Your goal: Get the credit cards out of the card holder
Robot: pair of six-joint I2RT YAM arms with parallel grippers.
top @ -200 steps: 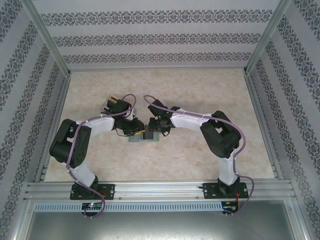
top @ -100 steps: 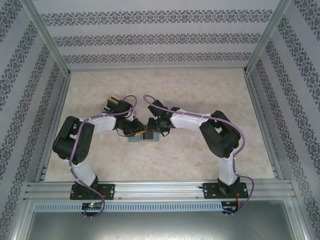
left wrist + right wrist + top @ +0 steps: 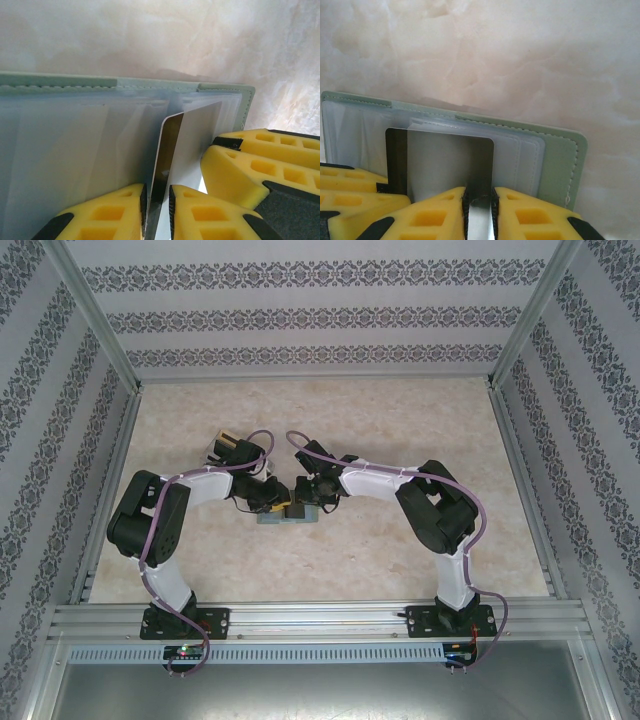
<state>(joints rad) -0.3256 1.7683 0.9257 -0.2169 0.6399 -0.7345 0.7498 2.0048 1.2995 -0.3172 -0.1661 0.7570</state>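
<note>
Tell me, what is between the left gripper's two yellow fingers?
A thin credit card, edge-on between the left gripper's fingers in the left wrist view, its far end reaching over the card holder.

On my feed the desk (image 3: 400, 420) is a pale, marbled beige slab. Flat on it, near the middle, lies the card holder (image 3: 285, 519), opened out, its grey-green border against the surface. Back and to its left sits a small box (image 3: 222, 448).

Open grey-green card holder (image 3: 560, 155), flat; dark glossy credit card (image 3: 445, 165) partly out of it.
</note>
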